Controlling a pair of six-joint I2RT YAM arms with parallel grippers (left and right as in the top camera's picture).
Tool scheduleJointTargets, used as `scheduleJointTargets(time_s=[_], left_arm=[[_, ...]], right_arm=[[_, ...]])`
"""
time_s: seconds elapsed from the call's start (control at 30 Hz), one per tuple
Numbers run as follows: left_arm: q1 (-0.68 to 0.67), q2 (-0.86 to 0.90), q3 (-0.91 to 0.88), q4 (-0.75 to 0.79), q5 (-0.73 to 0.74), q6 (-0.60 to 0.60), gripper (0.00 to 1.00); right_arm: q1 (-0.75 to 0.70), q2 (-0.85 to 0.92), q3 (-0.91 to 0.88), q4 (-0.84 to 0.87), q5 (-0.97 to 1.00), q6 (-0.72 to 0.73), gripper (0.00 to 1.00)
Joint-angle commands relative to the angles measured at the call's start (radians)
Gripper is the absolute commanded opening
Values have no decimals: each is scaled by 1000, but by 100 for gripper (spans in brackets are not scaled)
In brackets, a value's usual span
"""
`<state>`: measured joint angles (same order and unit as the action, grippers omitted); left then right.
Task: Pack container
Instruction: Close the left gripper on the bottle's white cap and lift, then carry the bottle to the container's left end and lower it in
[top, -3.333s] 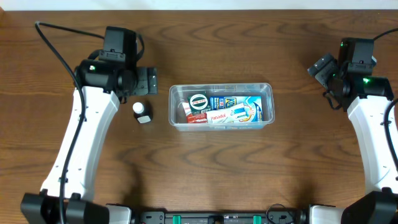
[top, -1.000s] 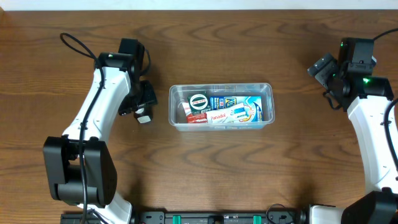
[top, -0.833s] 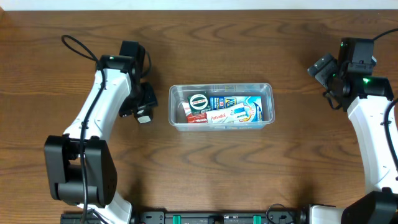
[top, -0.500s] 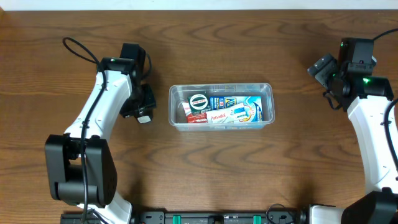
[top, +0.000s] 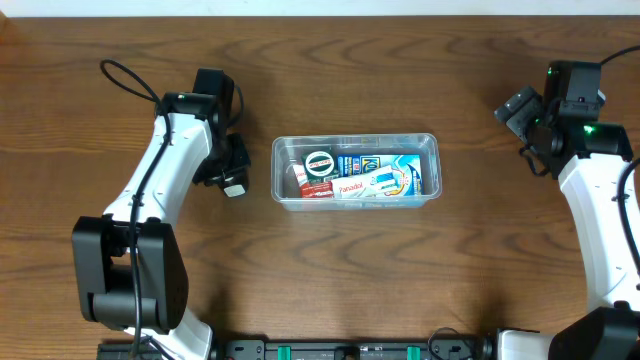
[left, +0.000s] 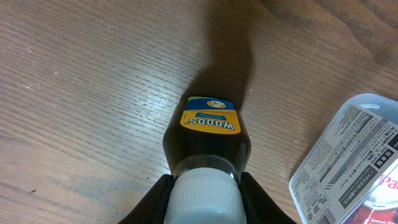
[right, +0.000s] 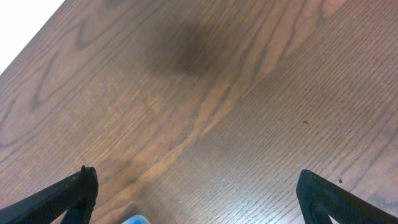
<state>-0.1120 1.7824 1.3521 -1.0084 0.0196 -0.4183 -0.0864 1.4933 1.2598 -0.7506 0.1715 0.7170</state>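
Left pincer: my left gripper (left: 205, 182) is clamped on the white ribbed cap (left: 202, 200) of a small dark bottle with a yellow-and-blue label (left: 209, 140), one black finger on each side of the cap.
Bottle: upright on the brown wooden table (top: 320, 270), just beside the left end of the tub but apart from it.
Task's thing: the clear plastic rectangular container with rounded corners (top: 355, 137) sits mid-table, between my two arms, long side running left to right.
Inside it: a green box with a round white logo (top: 319, 164), a red-and-white box (top: 350, 188) and a blue-and-white box (top: 395, 178) lie packed together. I judge the free room is tight.
How it handles: I judge the container is light, with thin springy walls, and it slides easily on the smooth wood. A knock from the bottle could shove it.
Where to hold: I'd pinch the rim at a short end, since the long walls would bow.
Right pincer: my right gripper (right: 196, 183) is spread wide with nothing in it, above bare wood well to the right of the container.
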Motion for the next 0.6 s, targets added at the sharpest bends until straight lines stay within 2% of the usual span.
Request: scheduleJointTargets(time_s=[0.0, 0.4, 0.57], left_arm=[[4, 5, 12, -2, -4, 29, 21], [1, -125, 152, -113, 4, 80, 21], [-22, -225, 161, -105, 19, -43, 21]], right_arm=[[-2, 5, 0, -2, 4, 11, 99], [-2, 5, 0, -2, 4, 11, 99], [-2, 5, 0, -2, 4, 11, 99]])
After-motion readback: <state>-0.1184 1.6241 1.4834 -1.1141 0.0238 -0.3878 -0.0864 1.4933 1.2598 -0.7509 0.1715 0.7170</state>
